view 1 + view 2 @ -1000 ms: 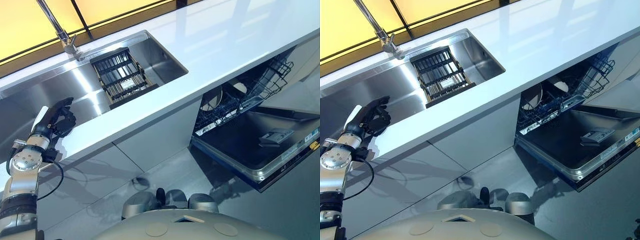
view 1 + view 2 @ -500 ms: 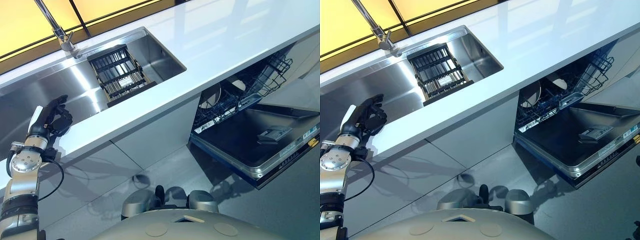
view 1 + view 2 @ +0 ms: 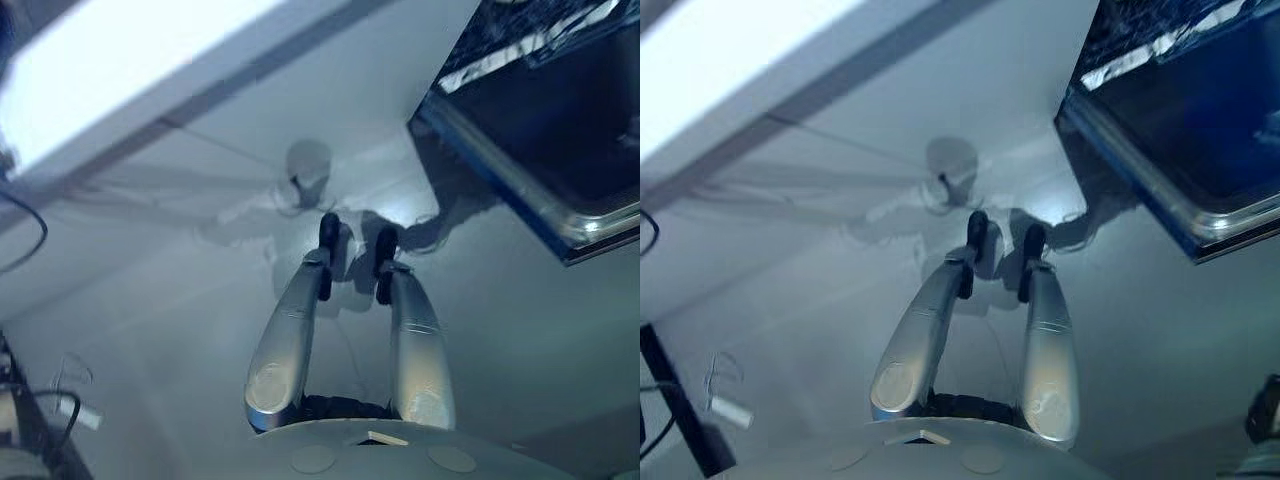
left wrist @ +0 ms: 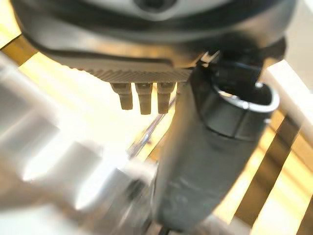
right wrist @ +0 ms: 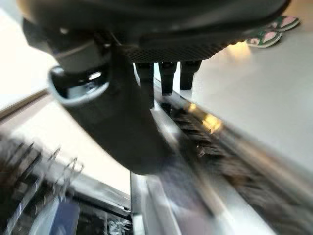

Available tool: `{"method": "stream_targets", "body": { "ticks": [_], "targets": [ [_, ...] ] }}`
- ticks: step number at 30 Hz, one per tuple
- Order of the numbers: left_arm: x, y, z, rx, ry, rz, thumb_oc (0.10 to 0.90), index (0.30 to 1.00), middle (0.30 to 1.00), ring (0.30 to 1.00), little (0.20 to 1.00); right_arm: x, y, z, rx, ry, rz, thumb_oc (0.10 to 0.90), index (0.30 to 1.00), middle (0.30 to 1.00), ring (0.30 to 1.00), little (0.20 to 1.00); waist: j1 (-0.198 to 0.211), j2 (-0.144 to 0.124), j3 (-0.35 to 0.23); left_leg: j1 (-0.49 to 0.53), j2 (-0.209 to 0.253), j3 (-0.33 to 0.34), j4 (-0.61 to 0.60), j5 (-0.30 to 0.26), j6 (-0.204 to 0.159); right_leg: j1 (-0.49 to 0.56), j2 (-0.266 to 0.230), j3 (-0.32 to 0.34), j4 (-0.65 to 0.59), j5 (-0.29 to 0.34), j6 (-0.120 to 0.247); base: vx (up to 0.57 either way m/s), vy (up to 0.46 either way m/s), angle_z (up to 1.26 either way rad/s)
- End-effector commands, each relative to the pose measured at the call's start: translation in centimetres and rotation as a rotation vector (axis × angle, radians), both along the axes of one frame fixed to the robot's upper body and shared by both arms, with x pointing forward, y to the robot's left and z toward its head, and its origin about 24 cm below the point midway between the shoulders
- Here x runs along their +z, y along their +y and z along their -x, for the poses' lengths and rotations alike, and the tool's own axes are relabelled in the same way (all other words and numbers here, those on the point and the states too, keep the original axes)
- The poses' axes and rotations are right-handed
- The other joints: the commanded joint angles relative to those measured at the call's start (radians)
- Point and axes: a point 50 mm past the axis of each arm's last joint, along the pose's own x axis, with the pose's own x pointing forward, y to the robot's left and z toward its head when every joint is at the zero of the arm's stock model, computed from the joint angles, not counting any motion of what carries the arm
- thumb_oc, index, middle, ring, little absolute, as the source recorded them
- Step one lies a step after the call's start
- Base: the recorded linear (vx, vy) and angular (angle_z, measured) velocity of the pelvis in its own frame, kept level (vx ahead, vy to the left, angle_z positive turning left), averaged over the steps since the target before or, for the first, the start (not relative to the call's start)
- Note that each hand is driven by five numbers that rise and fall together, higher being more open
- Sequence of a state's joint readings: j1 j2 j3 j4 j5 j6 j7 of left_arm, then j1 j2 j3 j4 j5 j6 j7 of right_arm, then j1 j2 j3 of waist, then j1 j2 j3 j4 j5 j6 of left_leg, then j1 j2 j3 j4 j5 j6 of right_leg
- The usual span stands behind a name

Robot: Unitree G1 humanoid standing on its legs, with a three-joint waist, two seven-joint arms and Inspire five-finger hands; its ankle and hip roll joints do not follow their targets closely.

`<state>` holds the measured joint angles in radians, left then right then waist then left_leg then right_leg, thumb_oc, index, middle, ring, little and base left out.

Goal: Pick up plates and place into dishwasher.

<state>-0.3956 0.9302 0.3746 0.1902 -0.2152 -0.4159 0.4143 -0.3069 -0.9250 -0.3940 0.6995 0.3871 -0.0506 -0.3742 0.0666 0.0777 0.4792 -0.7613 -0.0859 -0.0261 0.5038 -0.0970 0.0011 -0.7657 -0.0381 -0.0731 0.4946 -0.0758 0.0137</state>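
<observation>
Left eye view is pitched down at the floor point(image 3: 150, 330): I see the white countertop point(image 3: 120, 70) edge upper left and a corner of the open dishwasher door point(image 3: 560, 130) upper right, with a bit of the rack point(image 3: 530, 40) above it. No plate anywhere I can see, so I can't place the task's thing relative to either hand.

Left wrist view: my left hand point(image 4: 205, 147) has the thumb extended and the fingers straight and relaxed, holding nothing; past them is blurred steel, probably the sink point(image 4: 49, 166), with yellow panelling point(image 4: 73, 88) beyond.

Right wrist view: my right hand point(image 5: 122, 122) is likewise loose and empty, and heavily blurred. Dark rack wires point(image 5: 29, 161) show past it, so I judge the right hand is the one by the dishwasher and the left the one by the sink.

Judgement: if plates are at the sink, the left hand is nearer. Head needs to tilt back up to confirm a plate's position and axis before reaching.
</observation>
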Motion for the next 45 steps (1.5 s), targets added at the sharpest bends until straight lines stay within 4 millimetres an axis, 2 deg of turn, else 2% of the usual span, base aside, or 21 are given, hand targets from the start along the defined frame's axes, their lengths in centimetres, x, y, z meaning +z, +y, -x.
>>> {"method": "stream_targets", "body": {
  "ticks": [1,3,6,10,12,15,21,26,33,35,40,42,45],
  "targets": [
    [-14.7,-2.2,-3.8,0.014,0.601,0.078,0.8,0.9,0.9,0.9,0.9,2.1,1.9,-2.0,0.079,-0.132,0.058,0.8,0.9,0.9,0.9,0.9,-0.038,-0.091,0.041,0.06,-0.008,-0.018,-0.257,0.157,-0.008,0.003,0.117,-0.021,-0.105,0.096,0.029,-0.05,0.08,-0.37],
    [-14.6,-1.3,-4.0,0.014,0.608,0.108,0.8,0.9,0.9,0.9,0.9,2.1,2.2,-2.2,0.115,-0.16,0.055,0.8,0.9,0.9,0.9,0.9,-0.042,-0.091,0.041,0.133,-0.014,-0.013,-0.318,0.169,-0.001,0.067,0.116,-0.017,-0.161,0.105,0.029,-0.09,0.111,0.01],
    [-14.8,-0.1,-3.6,0.028,0.632,0.126,0.8,0.9,0.9,0.9,0.9,0.7,2.3,-1.8,0.126,-0.163,0.036,0.8,0.9,0.9,0.9,0.9,-0.046,-0.079,0.041,0.291,-0.014,-0.001,-0.359,0.155,0.002,0.216,0.105,-0.016,-0.206,0.089,0.038,-0.01,0.089,0.2],
    [-15.2,0.5,-3.2,0.025,0.671,0.131,0.8,0.9,0.9,0.9,0.9,-1.1,2.7,-1.4,0.127,-0.142,0.019,0.8,0.9,0.9,0.9,0.9,-0.051,-0.065,0.041,0.396,-0.005,0.012,-0.371,0.15,0.002,0.335,0.094,-0.014,-0.237,0.086,0.042,0.02,0.034,-0.07],
    [-16.3,0.7,-2.7,0.016,0.73,0.134,0.8,0.9,0.9,0.9,0.9,-2.5,2.7,-0.8,0.127,-0.107,0.001,0.8,0.9,0.9,0.9,0.9,-0.053,-0.054,0.015,0.453,0.0,0.015,-0.376,0.139,0.006,0.394,0.086,-0.014,-0.249,0.076,0.042,0.13,0.019,-0.09],
    [-18.0,0.9,-1.9,0.004,0.831,0.12,0.8,0.9,0.9,0.9,0.9,-4.9,2.9,0.3,0.128,-0.054,-0.049,0.8,0.9,0.9,0.9,0.9,-0.056,-0.053,-0.035,0.522,0.002,0.022,-0.388,0.125,0.014,0.469,0.074,-0.018,-0.279,0.071,0.04,0.12,-0.018,-0.12],
    [-20.9,1.5,0.1,0.004,0.988,0.103,0.8,0.9,0.9,0.9,0.9,-8.1,2.9,2.3,0.115,0.029,-0.13,0.8,0.9,0.9,0.9,0.9,-0.065,-0.043,-0.115,0.616,0.001,0.031,-0.405,0.112,0.019,0.577,0.056,-0.028,-0.32,0.066,0.034,0.09,-0.003,0.03],
    [-22.5,1.6,1.3,0.009,1.049,0.108,0.8,0.9,0.9,0.9,0.9,-9.7,2.5,4.1,0.046,0.038,-0.188,0.8,0.9,0.9,0.9,0.9,-0.072,-0.031,-0.155,0.667,-0.004,0.036,-0.407,0.097,0.025,0.631,0.046,-0.032,-0.334,0.057,0.03,0.05,0.017,0.02],
    [-24.5,1.4,2.7,0.0,1.13,0.122,0.8,0.9,0.9,0.9,0.9,-12.6,2.0,8.1,-0.148,0.024,-0.277,0.8,0.9,0.9,0.9,0.9,-0.084,-0.012,-0.219,0.74,-0.02,0.034,-0.421,0.074,0.04,0.694,0.03,-0.031,-0.346,0.04,0.026,0.06,0.024,0.0],
    [-24.8,1.4,2.9,-0.004,1.145,0.128,0.8,0.9,0.9,0.9,0.9,-13.6,2.0,8.8,-0.171,0.016,-0.352,0.8,0.9,0.9,0.9,0.9,-0.089,-0.006,-0.23,0.755,-0.02,0.037,-0.432,0.073,0.044,0.701,0.027,-0.028,-0.347,0.037,0.026,0.02,0.017,0.02],
    [-25.1,1.6,3.2,-0.012,1.168,0.133,0.8,0.9,0.9,0.9,0.9,-17.5,2.9,10.1,-0.151,-0.092,-0.687,0.8,0.9,0.9,0.9,0.9,-0.093,0.001,-0.255,0.784,-0.019,0.042,-0.445,0.065,0.05,0.713,0.025,-0.031,-0.333,0.022,0.025,0.03,-0.02,-0.08],
    [-25.3,1.5,3.1,-0.017,1.178,0.129,0.8,0.9,0.9,0.9,0.9,-18.7,3.1,10.9,-0.184,-0.114,-0.757,0.8,0.9,0.9,0.9,0.9,-0.093,0.005,-0.262,0.794,-0.019,0.043,-0.446,0.063,0.049,0.72,0.023,-0.039,-0.324,0.013,0.024,0.09,-0.026,-0.11],
    [-25.2,1.1,2.8,-0.032,1.186,0.117,0.8,0.9,0.9,0.9,0.9,-19.9,3.7,11.1,-0.112,-0.104,-0.879,0.8,0.9,0.9,0.9,0.9,-0.092,0.012,-0.269,0.801,-0.022,0.046,-0.439,0.057,0.049,0.731,0.016,-0.047,-0.314,0.002,0.021,0.1,0.002,-0.02]
  ]
}}
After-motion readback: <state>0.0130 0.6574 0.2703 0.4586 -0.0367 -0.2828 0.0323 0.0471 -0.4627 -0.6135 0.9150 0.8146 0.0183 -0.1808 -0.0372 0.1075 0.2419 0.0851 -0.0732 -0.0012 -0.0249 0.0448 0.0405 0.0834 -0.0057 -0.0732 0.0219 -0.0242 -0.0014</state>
